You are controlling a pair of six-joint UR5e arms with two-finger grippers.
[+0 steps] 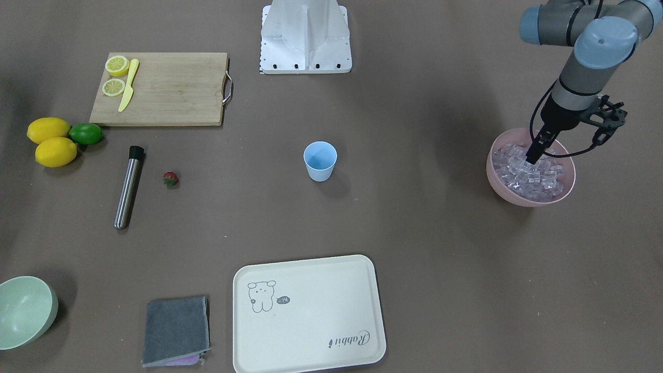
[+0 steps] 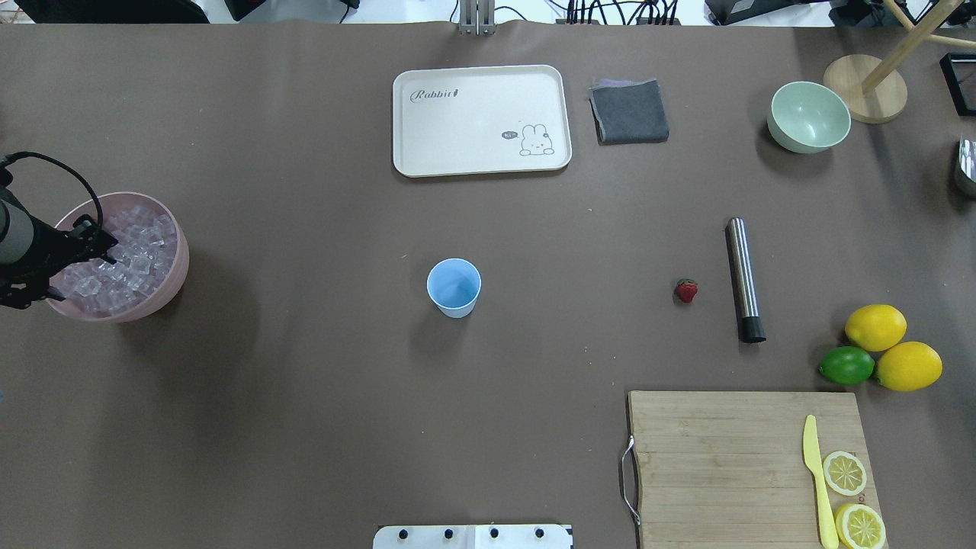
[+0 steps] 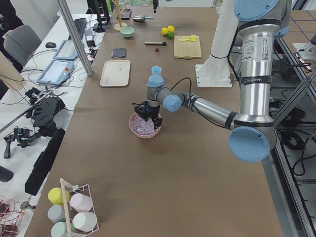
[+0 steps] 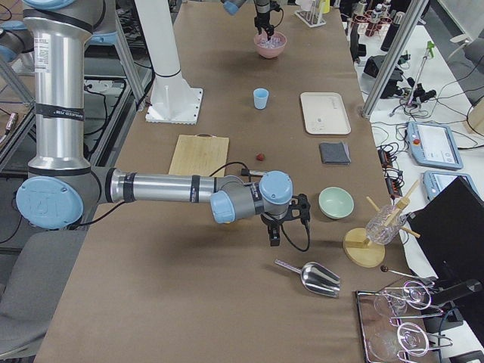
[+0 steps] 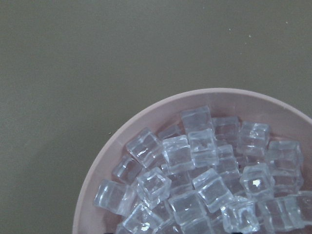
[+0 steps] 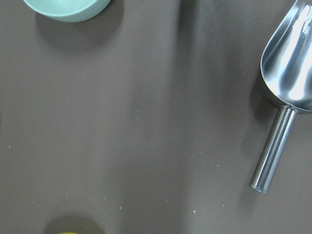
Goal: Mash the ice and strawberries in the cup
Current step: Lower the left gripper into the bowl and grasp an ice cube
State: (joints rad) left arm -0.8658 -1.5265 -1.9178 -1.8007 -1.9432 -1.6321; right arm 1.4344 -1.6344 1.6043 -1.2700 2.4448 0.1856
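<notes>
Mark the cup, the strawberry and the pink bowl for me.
cup (image 2: 454, 287): overhead view, on its blue inside.
strawberry (image 2: 686, 290): overhead view, on its red body.
pink bowl (image 2: 181, 264): overhead view, on its bare outer wall.

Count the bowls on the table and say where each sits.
2. The pink bowl, holding ice, is under the left gripper; the pale green bowl stands near the grey cloth.

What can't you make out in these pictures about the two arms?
1. Right end effector: only in the right side view, too small to judge.
2. Metal scoop: cut off by the right wrist view's edge.
</notes>
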